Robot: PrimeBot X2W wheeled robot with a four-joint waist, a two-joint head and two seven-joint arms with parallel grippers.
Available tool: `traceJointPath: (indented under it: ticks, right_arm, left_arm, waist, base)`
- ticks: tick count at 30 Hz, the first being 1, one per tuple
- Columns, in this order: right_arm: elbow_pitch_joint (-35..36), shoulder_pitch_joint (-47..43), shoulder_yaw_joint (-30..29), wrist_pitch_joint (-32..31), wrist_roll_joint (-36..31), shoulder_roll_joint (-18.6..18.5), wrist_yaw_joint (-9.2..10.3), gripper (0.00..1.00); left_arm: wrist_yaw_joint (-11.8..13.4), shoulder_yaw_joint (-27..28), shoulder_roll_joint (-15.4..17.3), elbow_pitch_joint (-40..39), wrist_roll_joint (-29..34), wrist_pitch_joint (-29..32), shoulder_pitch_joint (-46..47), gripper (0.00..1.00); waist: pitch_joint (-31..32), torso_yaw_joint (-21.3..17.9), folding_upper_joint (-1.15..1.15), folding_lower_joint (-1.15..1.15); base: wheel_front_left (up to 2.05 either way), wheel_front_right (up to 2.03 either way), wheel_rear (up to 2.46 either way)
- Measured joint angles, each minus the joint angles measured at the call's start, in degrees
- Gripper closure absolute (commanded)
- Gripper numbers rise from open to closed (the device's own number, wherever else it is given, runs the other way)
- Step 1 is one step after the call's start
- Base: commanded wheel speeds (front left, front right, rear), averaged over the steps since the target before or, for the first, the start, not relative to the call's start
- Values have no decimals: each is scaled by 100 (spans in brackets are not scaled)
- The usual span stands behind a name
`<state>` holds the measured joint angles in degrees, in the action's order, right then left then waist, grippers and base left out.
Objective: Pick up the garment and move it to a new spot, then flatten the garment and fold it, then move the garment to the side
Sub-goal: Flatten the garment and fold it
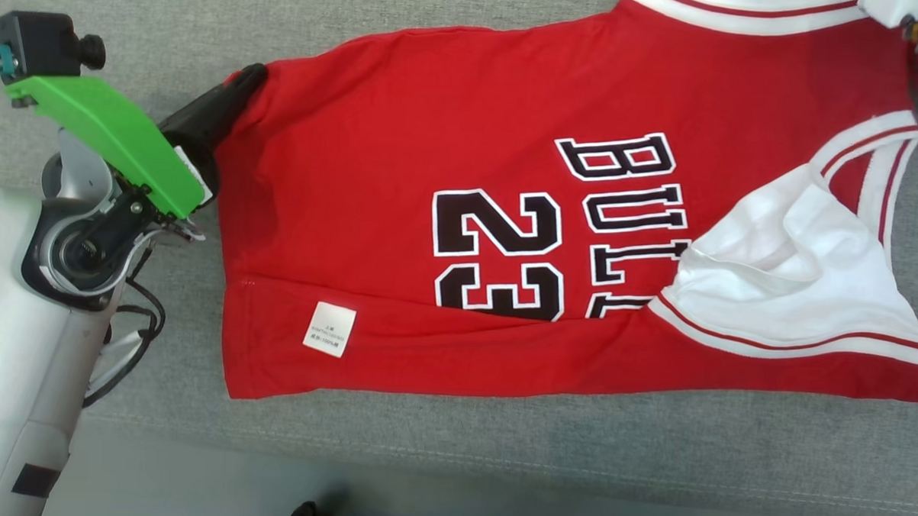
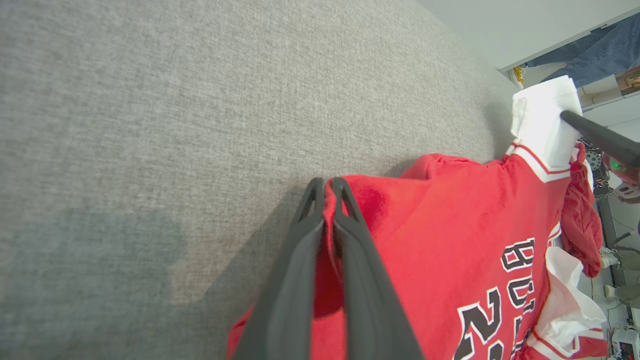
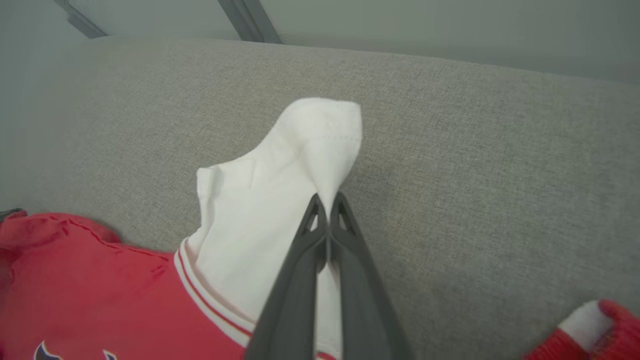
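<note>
Red cloth is nipped at the tips of the left gripper [image 2: 327,186], whose jaws are pressed together on a hem corner of the garment [image 1: 369,209]. From there the jersey runs away lengthwise, its long axis leading straight toward the right gripper [image 3: 328,200]. The right jaws are likewise closed, pinching the white sleeve at the opposite end, which stands up a little off the grey surface [image 1: 498,443].

The two pairs of jaws thus hold the two ends of one long edge. The rest of the body lies flat on the surface to one side of the line between them, the side toward the robot. Farthest from the held edge, the other long side is already turned over onto the body. A white care label [image 1: 329,328] faces up on that flap, toward the left jaws' end.

Neither arm is the nearer one; each has its own end in hand. The coming move looks like a lengthwise fold, bringing the held edge over toward that flap. For that, both ends would need to travel together, square to the long axis, or the edge will likely skew.
</note>
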<state>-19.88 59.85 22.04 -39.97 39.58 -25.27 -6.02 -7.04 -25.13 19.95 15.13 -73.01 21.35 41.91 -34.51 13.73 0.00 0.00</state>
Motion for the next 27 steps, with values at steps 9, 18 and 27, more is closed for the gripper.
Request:
traceJointPath:
  ticks: [9, 18, 27]
  right_arm:
    - [461, -1230, -8, 512, 360, 11, -53, 100]
    - [798, -1700, -121, 1002, 448, -160, -53, 100]
    - [1039, -1989, -216, 1332, 488, -188, -55, 100]
  left_arm:
    - [-1, 148, 64, -24, -4, -401, -514, 100]
    - [-1, 286, 116, -109, -45, -679, -793, 100]
    - [-2, 253, 125, -203, -78, -793, -1003, 100]
  waist:
    - [211, -156, 0, 0]
    - [534, -298, 0, 0]
    - [692, -332, 0, 0]
  base:
    - [0, 0, 0]
    - [0, 0, 0]
    - [0, 0, 0]
